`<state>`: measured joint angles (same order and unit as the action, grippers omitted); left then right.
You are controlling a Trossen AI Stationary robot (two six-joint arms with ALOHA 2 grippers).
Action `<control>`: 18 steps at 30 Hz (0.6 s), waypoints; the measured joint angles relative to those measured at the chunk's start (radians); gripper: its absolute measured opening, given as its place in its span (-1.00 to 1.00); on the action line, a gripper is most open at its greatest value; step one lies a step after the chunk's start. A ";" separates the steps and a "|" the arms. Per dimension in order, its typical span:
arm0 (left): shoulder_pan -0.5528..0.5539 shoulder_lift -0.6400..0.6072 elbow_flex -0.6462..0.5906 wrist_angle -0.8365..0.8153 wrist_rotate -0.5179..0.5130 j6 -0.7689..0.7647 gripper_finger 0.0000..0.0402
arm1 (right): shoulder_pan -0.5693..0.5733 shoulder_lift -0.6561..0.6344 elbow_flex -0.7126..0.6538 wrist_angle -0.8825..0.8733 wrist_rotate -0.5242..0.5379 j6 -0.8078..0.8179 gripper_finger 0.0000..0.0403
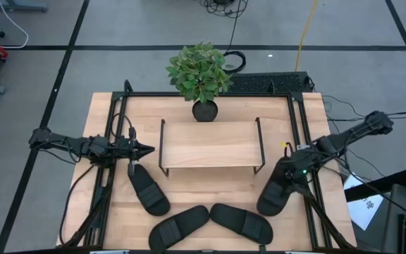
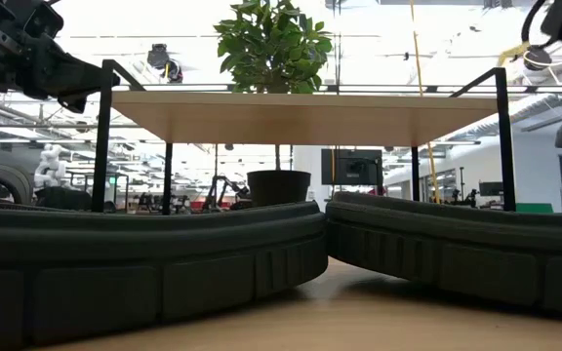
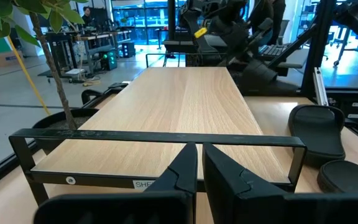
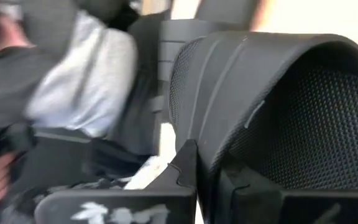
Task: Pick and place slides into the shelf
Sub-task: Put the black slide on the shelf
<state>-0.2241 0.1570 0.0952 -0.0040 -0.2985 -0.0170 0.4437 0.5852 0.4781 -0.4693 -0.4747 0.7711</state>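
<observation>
Slides lie on the desk (image 1: 104,113) before the shelf (image 1: 210,143); right pincer (image 1: 282,185) grips the rightmost slide (image 1: 271,200) by its strap, left pincer (image 1: 149,149) hovers nearly closed and empty beside the shelf's left end

Potted plant (image 1: 200,74) at table's (image 1: 97,113) far edge, black textured panel just beside it.

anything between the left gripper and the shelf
No. In the high view the left gripper sits just off the shelf's left end frame with only bare tabletop between; the left wrist view shows the same.
</observation>
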 joint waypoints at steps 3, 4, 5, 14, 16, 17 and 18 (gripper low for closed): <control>0.000 0.000 0.000 0.000 0.000 0.000 -0.88 | 0.047 0.012 0.004 0.075 -0.001 0.002 -0.99; 0.000 0.000 0.000 0.000 0.000 0.000 -0.88 | 0.061 0.017 0.004 0.106 -0.001 0.002 -0.99; 0.000 0.000 0.000 0.001 0.000 0.000 -0.88 | 0.076 0.024 0.004 0.145 -0.001 0.001 -1.00; 0.000 0.000 0.000 0.007 0.000 0.001 -0.88 | 0.115 0.113 0.066 0.302 0.007 -0.096 -1.00; 0.000 0.000 0.000 0.007 0.000 0.001 -0.88 | 0.112 0.138 0.120 0.292 0.007 -0.190 -1.00; 0.000 0.000 0.000 0.007 0.000 0.001 -0.88 | 0.108 0.151 0.153 0.280 0.008 -0.248 -1.00; 0.000 0.000 0.000 0.007 0.000 0.001 -0.88 | 0.103 0.165 0.191 0.257 0.020 -0.305 -1.00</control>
<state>-0.2239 0.1570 0.0952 0.0033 -0.2989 -0.0162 0.5470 0.7499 0.6686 -0.2121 -0.4551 0.4660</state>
